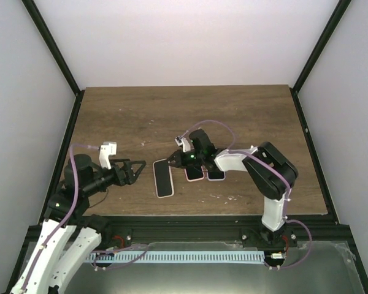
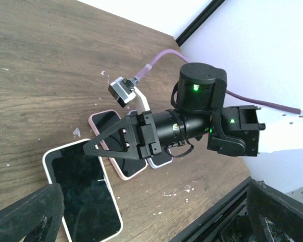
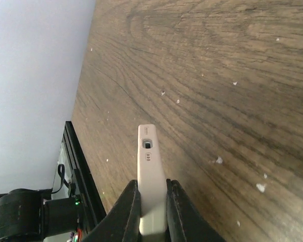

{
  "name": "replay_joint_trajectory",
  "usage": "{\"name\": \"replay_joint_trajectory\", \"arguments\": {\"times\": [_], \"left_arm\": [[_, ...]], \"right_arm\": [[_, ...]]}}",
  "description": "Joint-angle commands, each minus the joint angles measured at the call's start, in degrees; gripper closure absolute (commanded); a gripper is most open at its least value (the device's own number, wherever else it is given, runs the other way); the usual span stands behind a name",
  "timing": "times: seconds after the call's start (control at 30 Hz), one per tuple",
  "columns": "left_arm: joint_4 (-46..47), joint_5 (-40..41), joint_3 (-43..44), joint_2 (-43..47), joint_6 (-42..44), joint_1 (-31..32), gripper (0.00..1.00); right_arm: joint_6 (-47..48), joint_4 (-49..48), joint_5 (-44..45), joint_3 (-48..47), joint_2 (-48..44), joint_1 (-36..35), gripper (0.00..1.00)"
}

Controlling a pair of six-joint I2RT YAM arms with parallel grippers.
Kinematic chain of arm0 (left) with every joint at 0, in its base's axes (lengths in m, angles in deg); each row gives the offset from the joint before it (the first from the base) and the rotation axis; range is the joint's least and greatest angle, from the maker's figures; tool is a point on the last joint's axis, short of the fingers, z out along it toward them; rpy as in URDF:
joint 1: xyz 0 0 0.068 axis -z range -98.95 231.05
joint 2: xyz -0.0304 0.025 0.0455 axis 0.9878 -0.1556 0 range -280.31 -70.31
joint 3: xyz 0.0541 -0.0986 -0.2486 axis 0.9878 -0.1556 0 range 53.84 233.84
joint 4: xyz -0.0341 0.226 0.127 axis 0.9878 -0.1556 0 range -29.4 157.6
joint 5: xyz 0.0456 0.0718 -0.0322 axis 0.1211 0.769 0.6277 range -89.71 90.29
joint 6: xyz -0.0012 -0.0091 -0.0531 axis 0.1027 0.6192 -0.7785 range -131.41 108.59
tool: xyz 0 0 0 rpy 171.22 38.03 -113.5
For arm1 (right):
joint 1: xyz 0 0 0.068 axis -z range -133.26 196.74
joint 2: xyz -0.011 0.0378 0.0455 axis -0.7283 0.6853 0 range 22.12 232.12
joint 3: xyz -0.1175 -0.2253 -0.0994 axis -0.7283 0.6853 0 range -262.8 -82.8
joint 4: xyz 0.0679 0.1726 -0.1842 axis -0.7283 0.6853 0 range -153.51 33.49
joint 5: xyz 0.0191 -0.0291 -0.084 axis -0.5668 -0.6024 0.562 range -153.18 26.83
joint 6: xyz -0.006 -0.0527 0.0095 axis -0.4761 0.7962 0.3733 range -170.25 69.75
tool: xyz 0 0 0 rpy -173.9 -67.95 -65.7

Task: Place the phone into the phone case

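The cream-rimmed phone (image 1: 164, 178), near the front edge of the bench (image 1: 172, 110), is pinched at one corner by the right end effector (image 1: 173, 161). The left end effector (image 1: 139, 172) is spread wide. As only a corner is held, the phone could be swung askew and lost.

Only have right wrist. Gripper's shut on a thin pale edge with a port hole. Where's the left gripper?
Observer: The left gripper is open and empty, pointing toward the right gripper.
Operator: Anything between them?
Observer: A white-rimmed phone is held up by the right gripper, screen up.
Operator: Is that my pale edge?
Observer: Yes; the right gripper only overlaps a pink-rimmed phone beside it.
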Motion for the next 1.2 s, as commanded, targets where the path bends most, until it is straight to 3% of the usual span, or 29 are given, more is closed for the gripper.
{"name": "replay_joint_trajectory", "arguments": {"times": [0.0, 0.23, 0.53, 0.73, 0.9, 1.1, 1.17], "left_arm": [[-0.4, 0.7, -0.7, 0.7, 1.2, -0.2, 0.0], [0.9, 0.2, -1.5, 0.7, 1.0, -0.2, 0.0], [1.6, 0.3, -2.6, -0.3, -1.0, -0.2, 0.0], [-0.7, 2.3, -2.5, -1.3, -1.8, -0.2, 0.0], [-0.6, 1.1, -1.9, -1.6, -2.2, -0.2, 0.0], [-2.3, 5.8, -0.7, -2.2, -4.0, -0.2, 0.0], [-3.7, 7.3, 0.6, -2.5, -4.0, -0.2, 0.0]], "right_arm": [[2.2, -3.6, -3.9, -5.4, 2.1, 0.2, 0.99], [5.7, 4.4, -1.3, -12.3, 7.8, 0.9, 0.98], [7.8, 9.0, 2.4, -16.5, 10.9, 1.7, 0.84], [10.0, 17.0, 8.8, -18.4, 9.4, 1.7, 0.67], [9.8, 20.3, 10.7, -17.2, 5.1, 2.0, 0.43], [10.9, 25.1, 15.1, -14.2, -4.1, 2.2, 0.22], [11.0, 26.3, 16.5, -12.4, -8.3, 2.3, 0.05]]}}
